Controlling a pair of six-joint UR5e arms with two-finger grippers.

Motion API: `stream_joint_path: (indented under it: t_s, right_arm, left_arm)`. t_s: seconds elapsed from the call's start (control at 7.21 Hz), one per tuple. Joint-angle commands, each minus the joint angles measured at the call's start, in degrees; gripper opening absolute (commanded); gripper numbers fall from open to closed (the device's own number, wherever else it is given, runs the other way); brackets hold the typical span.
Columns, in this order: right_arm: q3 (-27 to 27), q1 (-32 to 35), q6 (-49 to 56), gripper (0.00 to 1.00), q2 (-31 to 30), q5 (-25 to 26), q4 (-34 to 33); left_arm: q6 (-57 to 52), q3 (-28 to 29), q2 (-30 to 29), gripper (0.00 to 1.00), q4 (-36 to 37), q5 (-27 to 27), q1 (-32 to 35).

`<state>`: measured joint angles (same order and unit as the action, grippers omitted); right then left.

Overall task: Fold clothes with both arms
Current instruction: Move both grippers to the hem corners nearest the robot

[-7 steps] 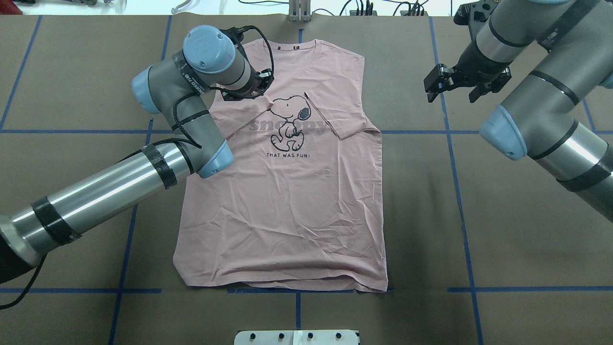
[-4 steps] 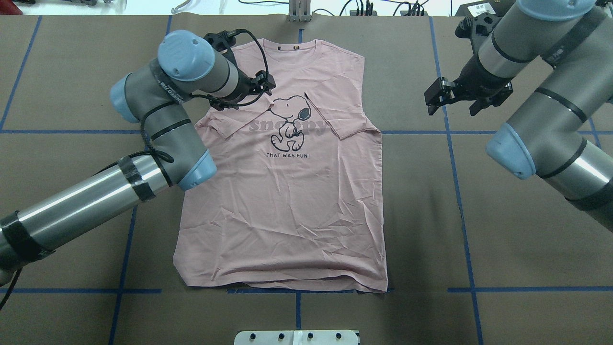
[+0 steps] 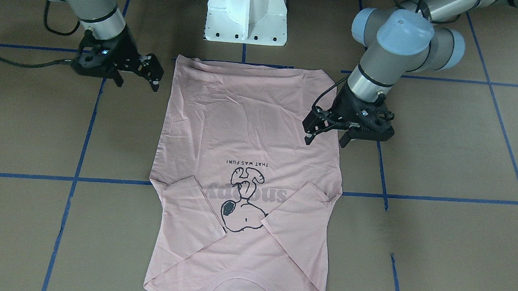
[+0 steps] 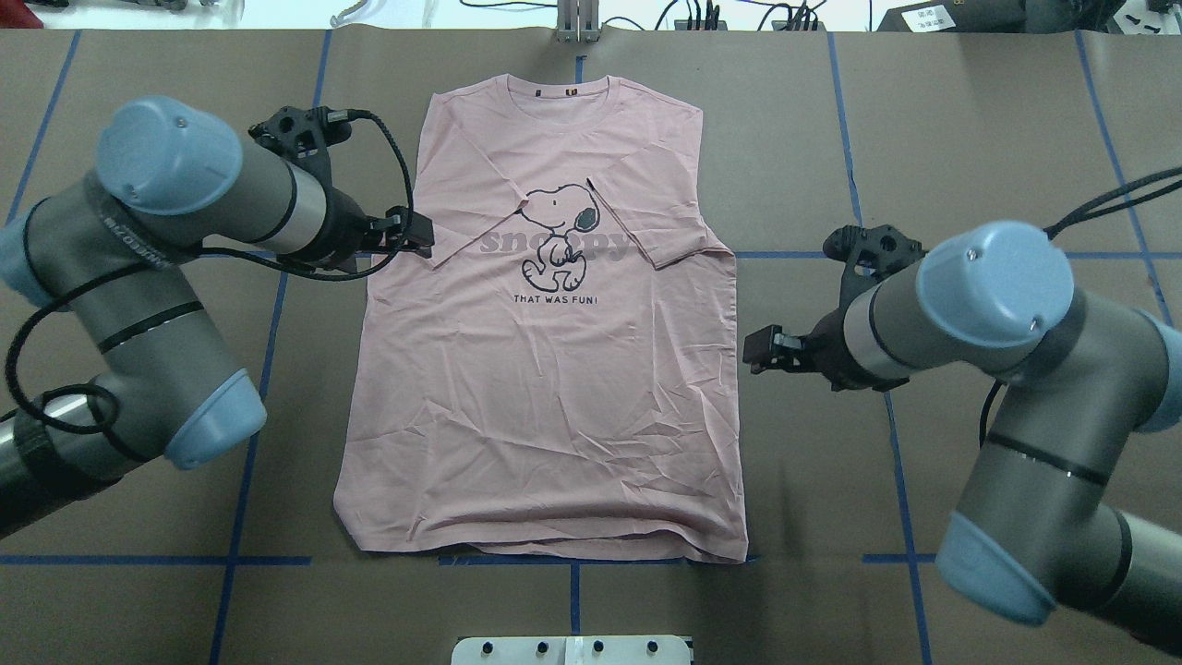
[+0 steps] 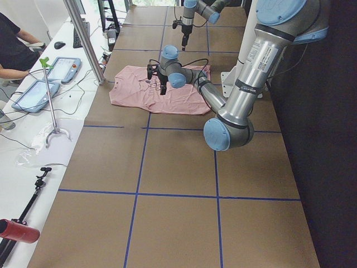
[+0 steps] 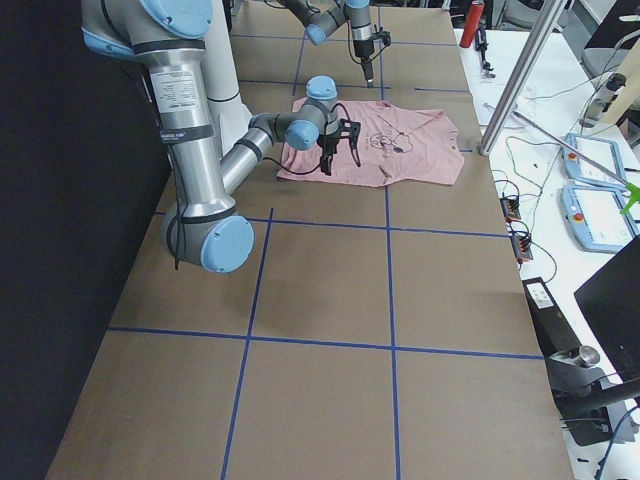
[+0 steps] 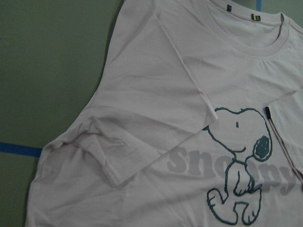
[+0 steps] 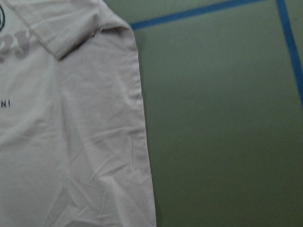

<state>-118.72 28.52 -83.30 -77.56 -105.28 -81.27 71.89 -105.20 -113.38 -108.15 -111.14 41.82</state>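
The pale pink T-shirt (image 4: 545, 388) lies flat with its print up, the collar at the far side and both sleeves folded inward over the chest. My left gripper (image 4: 392, 247) hovers open just off the shirt's left edge, beside the folded left sleeve (image 7: 137, 146). My right gripper (image 4: 776, 356) is open too, beside the shirt's right edge at mid-body, and holds nothing. In the front-facing view the left gripper (image 3: 327, 140) and the right gripper (image 3: 136, 83) both show spread fingers with nothing between them. The wrist views show only fabric (image 8: 71, 142) and table.
Brown table cover with blue tape lines (image 4: 572, 591). The white pedestal base (image 3: 247, 13) stands at the near edge behind the hem. A metal post (image 4: 577, 23) is at the far edge. A person and tablets (image 5: 39, 84) are at a side bench.
The left gripper has drawn back from over the shirt's left shoulder to its left edge. The right gripper has swung from the far right toward the robot, to beside the shirt's right edge. The shirt has not moved.
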Motion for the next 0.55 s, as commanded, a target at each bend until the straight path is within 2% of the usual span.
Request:
stream_joint_path:
  t_s: [0.0,0.14,0.42]
  right_arm:
    - [-2.6,-16.1,-12.6,1.00,-1.9,14.3,1.0]
    - [-2.3,-20.0,-15.0,1.00,-2.0,16.9,0.8]
    - [2.1,-22.2,-15.4,1.00,-1.8,18.7,0.9]
  left_arm:
    - [-1.7,-6.7,5.3,1.00,1.9,0.0,-0.2]
    - [-1.7,-6.6,5.4,1.00,2.0,0.0,-0.2]
    - [-1.7,-6.7,5.2,1.00,1.9,-0.1,-0.2]
